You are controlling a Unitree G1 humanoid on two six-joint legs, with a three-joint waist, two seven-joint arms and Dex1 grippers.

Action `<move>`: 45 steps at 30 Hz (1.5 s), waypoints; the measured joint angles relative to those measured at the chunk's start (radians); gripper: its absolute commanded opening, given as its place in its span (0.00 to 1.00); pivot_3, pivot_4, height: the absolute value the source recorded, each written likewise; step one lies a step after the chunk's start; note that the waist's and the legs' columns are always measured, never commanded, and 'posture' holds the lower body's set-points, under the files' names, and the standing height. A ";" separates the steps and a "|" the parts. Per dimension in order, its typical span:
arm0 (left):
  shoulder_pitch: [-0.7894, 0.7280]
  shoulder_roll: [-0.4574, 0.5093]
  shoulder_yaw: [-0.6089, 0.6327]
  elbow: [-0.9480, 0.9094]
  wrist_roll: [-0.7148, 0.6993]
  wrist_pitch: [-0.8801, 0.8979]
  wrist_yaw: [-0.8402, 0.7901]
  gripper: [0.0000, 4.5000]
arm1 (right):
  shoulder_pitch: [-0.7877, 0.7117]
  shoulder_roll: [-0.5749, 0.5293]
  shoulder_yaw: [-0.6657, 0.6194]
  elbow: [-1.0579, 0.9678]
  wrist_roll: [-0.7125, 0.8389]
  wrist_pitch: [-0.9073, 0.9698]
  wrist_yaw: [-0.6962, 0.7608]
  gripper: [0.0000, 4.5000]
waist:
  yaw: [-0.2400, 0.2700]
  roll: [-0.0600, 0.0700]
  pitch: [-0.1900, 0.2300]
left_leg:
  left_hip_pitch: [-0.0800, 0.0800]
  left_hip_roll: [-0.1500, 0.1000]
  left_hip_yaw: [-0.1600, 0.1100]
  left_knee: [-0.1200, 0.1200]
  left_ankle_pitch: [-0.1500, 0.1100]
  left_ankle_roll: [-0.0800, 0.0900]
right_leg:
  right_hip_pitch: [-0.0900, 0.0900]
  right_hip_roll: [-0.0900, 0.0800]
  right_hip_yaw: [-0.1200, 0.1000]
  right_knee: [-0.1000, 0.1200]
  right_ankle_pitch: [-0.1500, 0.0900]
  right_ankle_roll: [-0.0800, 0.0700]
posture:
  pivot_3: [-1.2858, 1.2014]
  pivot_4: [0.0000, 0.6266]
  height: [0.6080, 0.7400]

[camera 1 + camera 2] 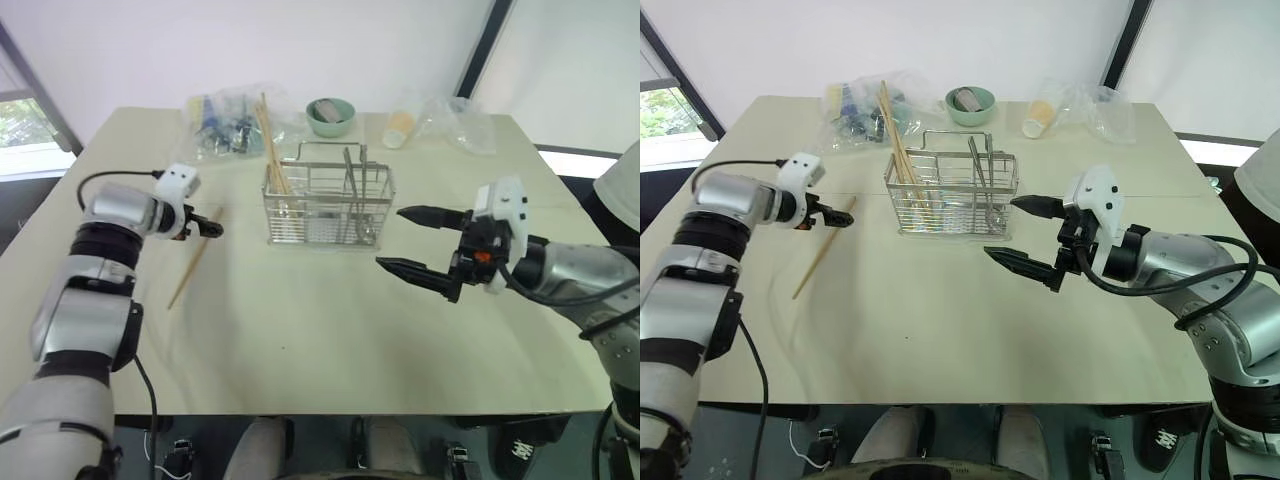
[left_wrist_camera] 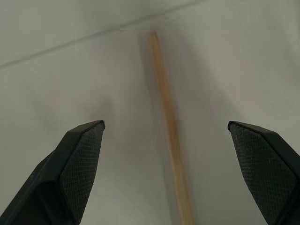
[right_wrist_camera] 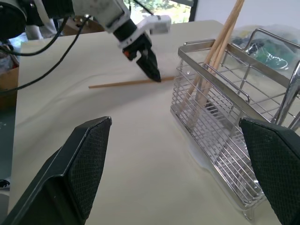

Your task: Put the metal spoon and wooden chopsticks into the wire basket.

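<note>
The wire basket [image 1: 328, 205] stands at the table's middle. Wooden chopsticks [image 1: 270, 150] lean in its left compartment. A thin metal handle [image 1: 349, 168], seemingly the metal spoon's, stands in the right part. One more chopstick [image 1: 192, 262] lies flat on the table to the left of the basket. My left gripper [image 1: 210, 228] hovers open over that stick's far end, and in the left wrist view the stick [image 2: 171, 136] runs between the fingers. My right gripper [image 1: 390, 237] is held wide open and empty, in the air to the right of the basket.
A mint-green bowl [image 1: 330, 115] sits behind the basket. Clear plastic bags [image 1: 225, 125] with small items lie at the back left. A paper cup [image 1: 399, 128] and another bag [image 1: 455, 122] lie at the back right. The table's front edge [image 1: 330, 412] is near me.
</note>
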 measured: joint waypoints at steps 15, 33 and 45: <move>-0.083 -0.078 0.081 0.243 0.081 -0.181 0.040 0.02 | 0.018 0.014 -0.039 -0.035 0.052 0.038 -0.072 1.00 | 0.003 0.001 -0.002 | 0.001 0.000 0.000 0.002 0.000 0.000 | 0.001 -0.001 0.000 0.000 0.000 0.000 | 0.52 0.24 0.21; -0.196 -0.076 0.612 -0.034 -0.204 -0.409 0.388 0.00 | -0.002 0.002 -0.039 -0.032 0.082 0.067 -0.072 1.00 | 0.001 -0.001 0.000 | -0.002 0.000 0.000 0.002 0.000 -0.001 | -0.001 -0.001 0.000 0.000 0.000 0.000 | 0.52 0.24 0.21; -0.135 -0.355 0.632 -0.575 -0.441 -0.380 0.457 0.00 | -0.020 -0.014 -0.039 -0.030 0.105 0.095 -0.072 1.00 | 0.002 0.000 -0.001 | 0.005 0.000 0.000 0.004 0.000 -0.001 | 0.007 0.000 0.000 0.000 0.000 0.000 | 0.52 0.24 0.21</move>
